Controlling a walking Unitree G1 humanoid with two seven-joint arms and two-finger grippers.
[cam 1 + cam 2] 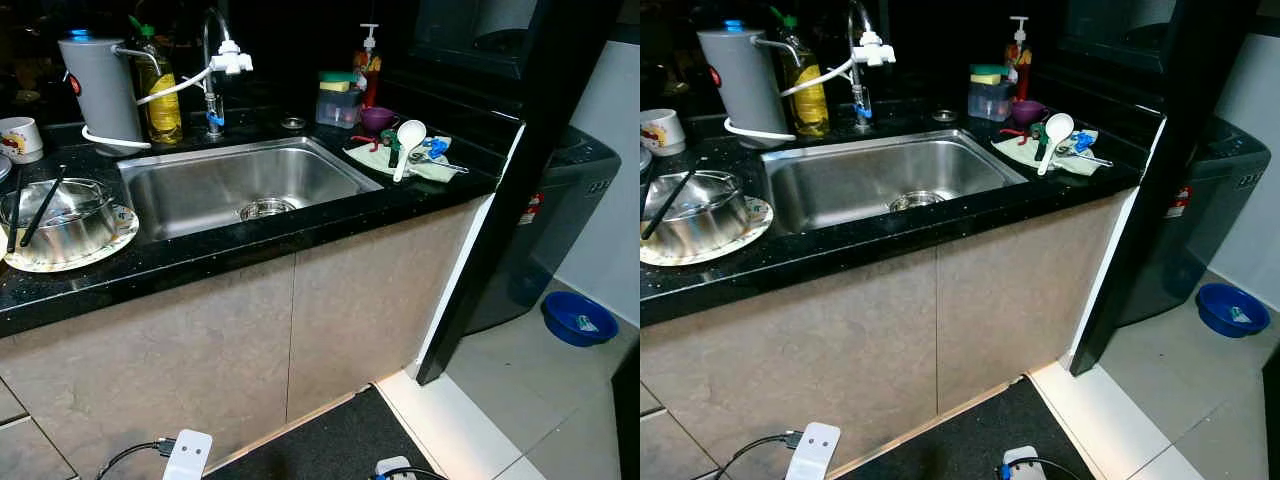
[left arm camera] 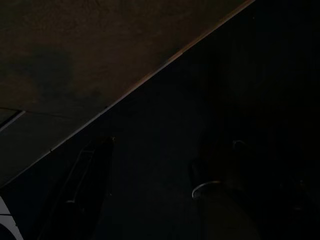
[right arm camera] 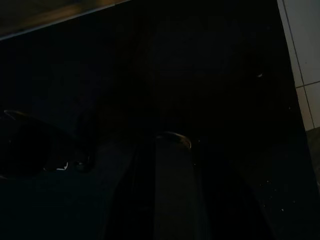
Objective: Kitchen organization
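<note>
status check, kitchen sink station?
Both arms idle, wrist views dark. Sink empty. Steel bowl with chopsticks on plate left; white spoon and utensils on cloth right. Nothing blocking.

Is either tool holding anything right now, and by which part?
Cannot tell. Both wrist views are too dark to show the fingers' state, and no item can be made out in either tool.

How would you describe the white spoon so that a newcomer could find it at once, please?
Start at the steel sink in the black counter. On its right lies a pale cloth with utensils. The white spoon lies across it, the one large white piece among small coloured ones.
</note>
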